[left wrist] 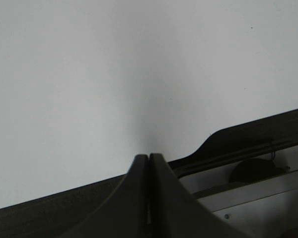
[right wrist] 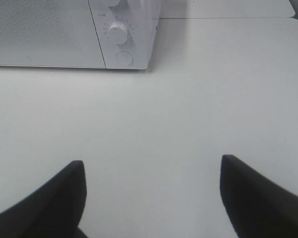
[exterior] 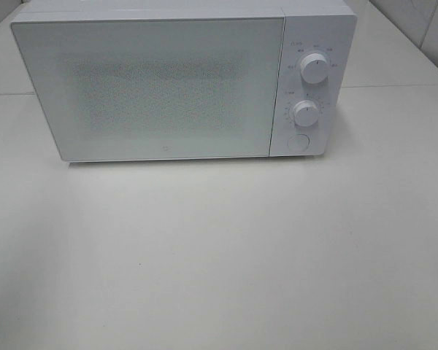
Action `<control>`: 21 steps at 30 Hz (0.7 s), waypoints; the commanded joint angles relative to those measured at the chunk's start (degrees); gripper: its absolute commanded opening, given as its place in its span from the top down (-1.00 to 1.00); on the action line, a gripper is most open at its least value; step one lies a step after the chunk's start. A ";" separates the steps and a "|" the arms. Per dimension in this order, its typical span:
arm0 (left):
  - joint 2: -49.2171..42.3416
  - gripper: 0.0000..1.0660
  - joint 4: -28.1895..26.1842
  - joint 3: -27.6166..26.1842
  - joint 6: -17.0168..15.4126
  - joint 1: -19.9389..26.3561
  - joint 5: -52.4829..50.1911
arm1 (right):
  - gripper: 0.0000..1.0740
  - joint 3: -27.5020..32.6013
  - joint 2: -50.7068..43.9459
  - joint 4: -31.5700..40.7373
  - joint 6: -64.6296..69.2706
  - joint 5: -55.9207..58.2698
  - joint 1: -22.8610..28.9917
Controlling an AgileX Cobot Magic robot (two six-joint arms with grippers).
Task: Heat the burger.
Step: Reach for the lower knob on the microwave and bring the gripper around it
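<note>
The burger shows in none of the three views, so which way it lies from either arm cannot be told. It may sit behind the frosted, speckled door (exterior: 150,87) of the white box-shaped microwave oven (exterior: 310,25), which stands shut at the back of the pale desk (exterior: 219,255), or it may lie outside every picture. What the coming move turns on, as I judge it, is the control strip on the oven's right end: an upper white knob (exterior: 314,69), a lower white knob (exterior: 305,113) and a round button (exterior: 298,143) beneath them. That strip faces the right arm's side, and the right wrist view looks towards it across bare desk, well apart from it. The right fingers (right wrist: 72,183) stand spread wide with nothing between them. The left fingers (left wrist: 139,171) are pressed together on nothing, over the desk's near edge, so the right arm looks the nearer one for the controls.
</note>
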 commanded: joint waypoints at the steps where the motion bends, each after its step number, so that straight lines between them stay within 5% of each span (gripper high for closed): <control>1: -6.02 0.99 -0.06 2.92 0.52 0.23 0.74 | -0.34 0.23 -1.15 0.00 -0.97 -0.57 0.06; 8: -27.90 0.99 -0.52 8.08 1.32 0.23 0.69 | -0.34 0.23 -1.15 0.00 -0.97 -0.57 0.06; 21: -48.70 0.99 -0.69 14.73 1.15 0.23 -1.26 | -0.34 0.23 -1.03 0.00 -0.97 -0.57 0.06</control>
